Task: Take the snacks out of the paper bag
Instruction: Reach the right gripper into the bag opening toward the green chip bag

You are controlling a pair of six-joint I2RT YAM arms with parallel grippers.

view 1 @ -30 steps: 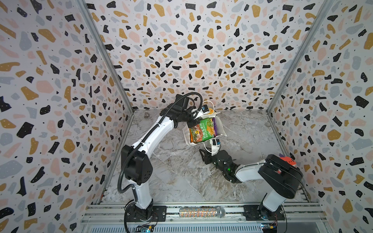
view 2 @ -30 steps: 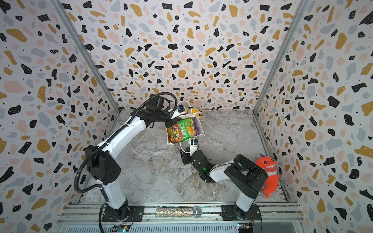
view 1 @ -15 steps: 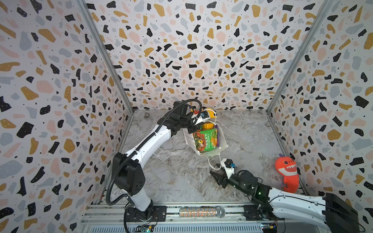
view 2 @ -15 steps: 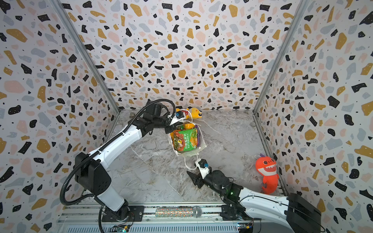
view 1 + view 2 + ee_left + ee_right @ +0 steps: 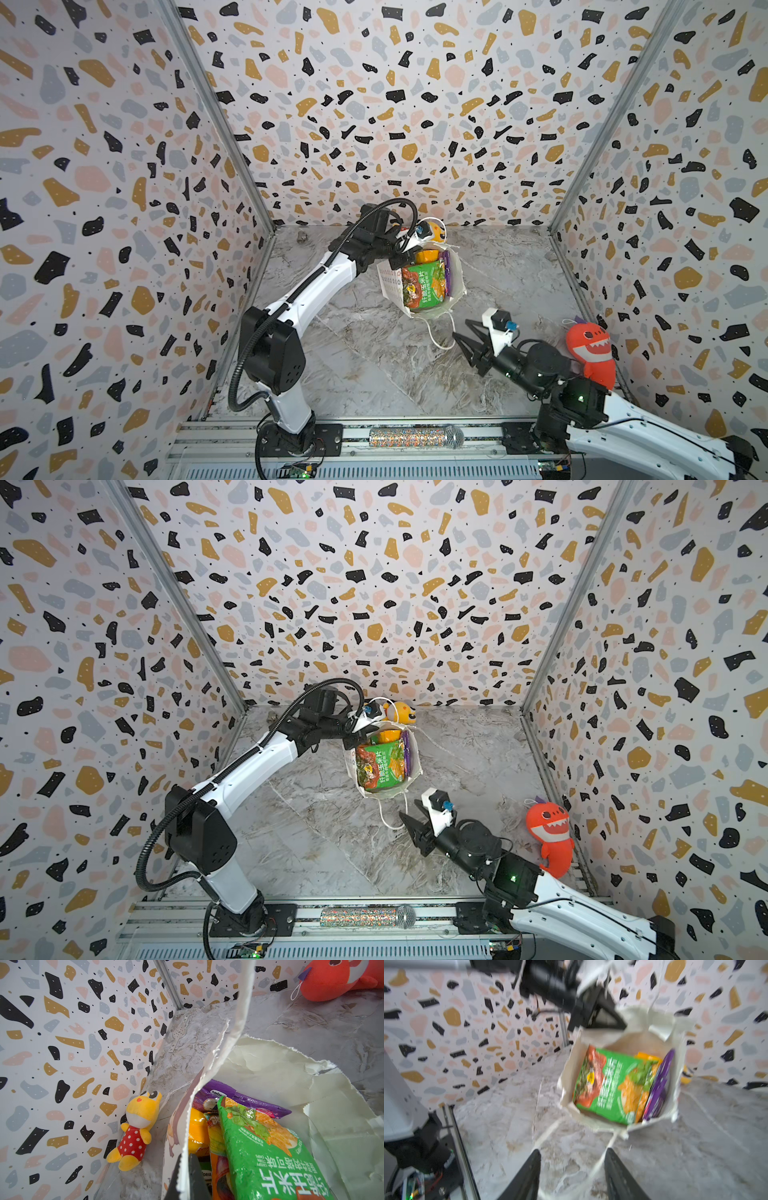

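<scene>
Nearest us, the right pincer (image 5: 462, 329) hovers low over the marble counter (image 5: 374, 365), jaws apart and nothing between them. Just past its tips, a loop of white cord handle (image 5: 436, 337) trails on the counter. That one's a snag risk if the tips go in low.

Next out is the paper bag (image 5: 390, 281), tipped so its ragged mouth gapes up and toward the right arm. All the snacks that show are inside it. The green packet (image 5: 424, 286) lies on top, face to the opening. In both top views its long axis runs left-to-right, across the bag. The purple packet (image 5: 446, 274) stands on edge beside it, and an orange packet (image 5: 426, 256) peeks out behind.

So the target sits straight ahead of the right pincer, a short push forward. My call: right arm takes it, near edge of the green packet first.

At the bag's far rim, the left pincer (image 5: 402, 261) is clamped together on the paper wall, holding the mouth open. Beyond that, a yellow plush toy (image 5: 401, 712) rests against the back wall.
</scene>
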